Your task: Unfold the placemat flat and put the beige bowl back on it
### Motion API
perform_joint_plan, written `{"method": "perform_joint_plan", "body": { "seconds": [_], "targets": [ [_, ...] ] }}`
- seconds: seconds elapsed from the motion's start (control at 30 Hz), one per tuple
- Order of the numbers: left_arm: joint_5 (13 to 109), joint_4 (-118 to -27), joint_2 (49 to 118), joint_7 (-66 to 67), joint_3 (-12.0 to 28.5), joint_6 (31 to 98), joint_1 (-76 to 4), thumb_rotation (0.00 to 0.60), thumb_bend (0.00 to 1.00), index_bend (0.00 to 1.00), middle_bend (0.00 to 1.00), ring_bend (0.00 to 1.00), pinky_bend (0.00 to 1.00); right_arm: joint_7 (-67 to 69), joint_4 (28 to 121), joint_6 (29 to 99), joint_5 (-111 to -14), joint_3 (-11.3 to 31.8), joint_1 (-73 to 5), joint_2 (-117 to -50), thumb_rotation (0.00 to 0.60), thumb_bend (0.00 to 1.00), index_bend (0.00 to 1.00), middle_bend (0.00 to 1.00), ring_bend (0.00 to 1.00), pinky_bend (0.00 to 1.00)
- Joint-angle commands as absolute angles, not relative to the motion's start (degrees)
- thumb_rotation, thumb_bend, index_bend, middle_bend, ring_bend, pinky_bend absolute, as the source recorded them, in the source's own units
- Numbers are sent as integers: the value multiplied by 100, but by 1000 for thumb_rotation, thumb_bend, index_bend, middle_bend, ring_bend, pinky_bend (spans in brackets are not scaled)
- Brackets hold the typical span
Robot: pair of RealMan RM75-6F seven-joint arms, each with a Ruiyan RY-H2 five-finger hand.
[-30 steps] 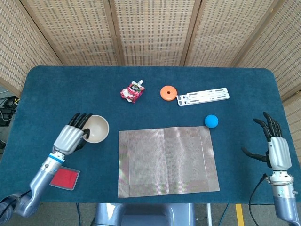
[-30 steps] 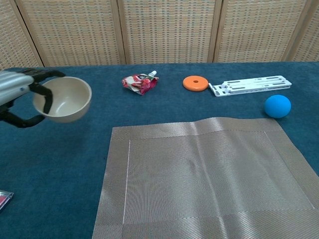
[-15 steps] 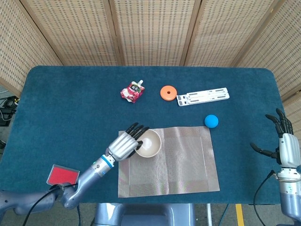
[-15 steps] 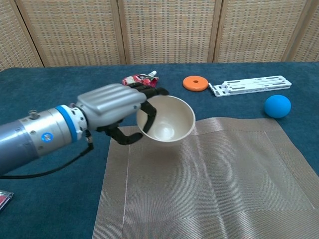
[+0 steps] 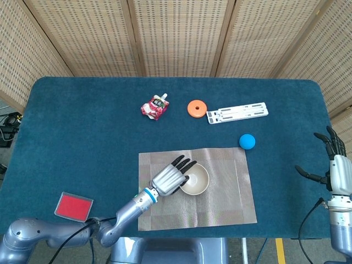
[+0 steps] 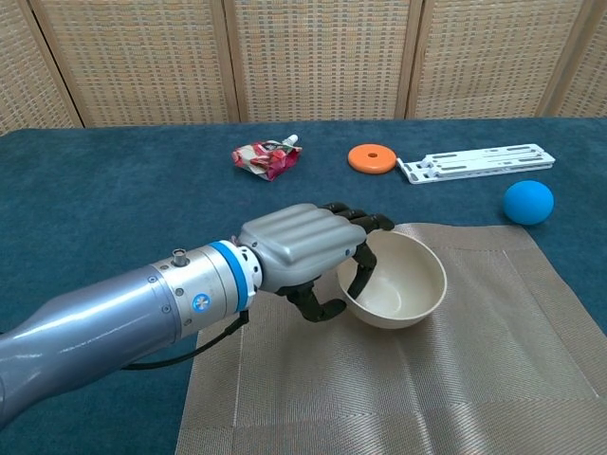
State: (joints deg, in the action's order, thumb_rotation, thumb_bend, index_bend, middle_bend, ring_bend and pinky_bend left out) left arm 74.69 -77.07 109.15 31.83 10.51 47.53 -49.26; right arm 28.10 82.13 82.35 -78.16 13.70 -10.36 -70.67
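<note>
Head view shows the placemat (image 5: 220, 192) already spread out flat on the blue counter (image 5: 82, 126), no folds that I can see, so that half of the job looks done. The beige bowl (image 5: 196, 180) is sitting near the middle of the mat, upright, with the left robot hand (image 5: 171, 177) wrapped around its left side.

From the chest view the left robot hand (image 6: 308, 248) has its fingers hooked over the near rim of the bowl (image 6: 403, 282) and its thumb under the side, so it's got hold of the bowl. Hard to say whether the base is fully down on the mat (image 6: 493, 379) or a hair above it, but it looks pretty much landed.

What's left, I'd guess: let go and pull the arm back without dragging the bowl or wrinkling the mat.

The right robot hand (image 5: 334, 165) is way off at the right edge, fingers spread wide, holding nothing.

Other stuff nearby: blue ball (image 5: 247, 141) just past the mat's far right corner, orange disc (image 5: 196, 108), white rail thing (image 5: 237, 113), red snack pouch (image 5: 155, 106), and a red card (image 5: 73, 206) near the front left.
</note>
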Motion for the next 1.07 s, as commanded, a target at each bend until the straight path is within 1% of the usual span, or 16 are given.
{"method": "perform_joint_plan", "body": {
  "seconds": [0.03, 0.07, 0.17, 0.27, 0.47, 0.57, 0.63, 0.8, 0.93, 1.07],
  "targets": [
    [7324, -7916, 10730, 3343, 1025, 4856, -4877, 600, 42, 333, 0, 0, 0, 2798, 8225, 8256, -7836, 1366, -1030, -7068, 600, 227, 200, 0, 0, 0],
    [7288, -8028, 10624, 3387, 1019, 4917, -4843, 600, 15, 273, 0, 0, 0, 2786, 8233, 8271, -7854, 1360, -1026, -7067, 600, 227, 200, 0, 0, 0],
    [7259, -8323, 10333, 3386, 1001, 5112, -4729, 600, 0, 151, 0, 0, 0, 2746, 8247, 8304, -7898, 1347, -1023, -7076, 600, 227, 200, 0, 0, 0],
    [7276, -8596, 9991, 3376, 942, 5371, -4562, 600, 0, 94, 0, 0, 0, 2715, 8271, 8343, -7926, 1342, -1012, -7072, 600, 226, 200, 0, 0, 0],
    [7426, -9041, 9363, 3246, 743, 6099, -4058, 600, 0, 79, 0, 0, 0, 2579, 8303, 8386, -7994, 1302, -1000, -7063, 600, 223, 200, 0, 0, 0],
    [7634, -9235, 8883, 3029, 549, 6721, -3603, 600, 0, 82, 0, 0, 0, 2424, 8344, 8267, -8103, 1175, -1024, -7001, 600, 190, 189, 0, 0, 0],
    [7842, -9241, 8588, 2765, 403, 7146, -3292, 600, 0, 83, 0, 0, 0, 2266, 8410, 8133, -8163, 1072, -1050, -6928, 600, 165, 176, 0, 0, 0],
    [8118, -9128, 7918, 2022, 83, 8170, -2441, 600, 0, 81, 0, 0, 0, 1540, 8646, 7755, -8332, 767, -1137, -6699, 600, 139, 137, 0, 0, 0],
    [8201, -9067, 7603, 1608, -64, 8639, -1973, 600, 0, 74, 0, 0, 0, 1077, 8926, 7629, -8302, 670, -1147, -6571, 600, 123, 113, 0, 0, 0],
    [8216, -8944, 7392, 1288, -178, 9018, -1538, 600, 0, 69, 0, 0, 0, 625, 9022, 7771, -8313, 650, -1105, -6608, 600, 119, 102, 0, 0, 0]
  ]
}}
